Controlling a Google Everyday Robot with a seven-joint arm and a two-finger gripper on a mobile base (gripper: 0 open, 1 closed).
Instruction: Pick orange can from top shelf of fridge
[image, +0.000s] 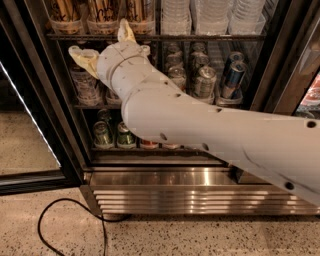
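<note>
Orange cans (102, 11) stand side by side in clear ribbed trays at the left end of the top shelf (200, 37) of the fridge (274, 55), cut off by the upper edge of the view so that only their lower bodies with black lettering show. Stacks of clear plastic cups (215, 15) fill the same shelf to the right. The gripper (98, 37) sits just under the left part of that shelf, in front of the bottles (85, 85) on the rack below. Its two pale fingers (82, 55) are spread wide apart with nothing between them: one points left, the other rises across the shelf's front edge beside the cans. The thick white arm (210, 130) crosses the view from the lower right. Silver cans (205, 80) and blue cans (232, 72) stand on the middle rack, green cans (102, 135) on the lowest. A black cable (70, 215) loops on the speckled floor (200, 240) before the steel louvred base (200, 195).
</note>
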